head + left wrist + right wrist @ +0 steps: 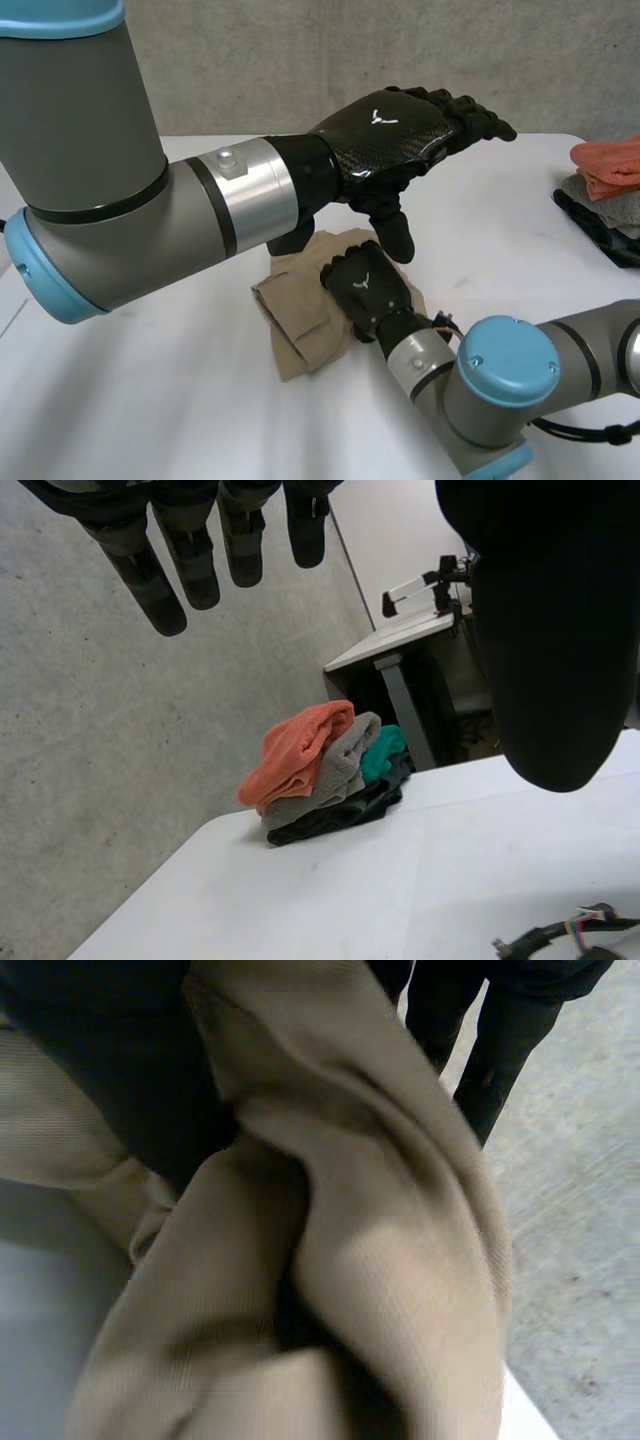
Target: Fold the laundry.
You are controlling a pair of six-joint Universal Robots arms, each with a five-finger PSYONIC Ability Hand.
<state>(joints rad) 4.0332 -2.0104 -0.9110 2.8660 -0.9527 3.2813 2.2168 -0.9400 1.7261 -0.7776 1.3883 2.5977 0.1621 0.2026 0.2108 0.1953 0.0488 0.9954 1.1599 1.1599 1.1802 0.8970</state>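
Presently noted tan cloth [300, 320] bunched under the right hand [365, 285], pinched between thumb and fingers at its far edge, likely for carrying a fold over. Found left hand [385, 130] poised above it, fingers spread, holding nothing, evidently leaving room.

Left hand [385, 125] high, fingers [470, 112] straight, thumb downward; right hand [365, 285] low beneath it, palm down.

The white table [150, 400] lies bare on the left of the tan cloth [300, 335] and nearer the robot. Over the cloth hangs the left hand [400, 135], fingers straight, barring approach from above. The right hand [365, 290] occupies the cloth's right side. A pile of folded clothes [610, 195] sits at the table's right edge, well apart.
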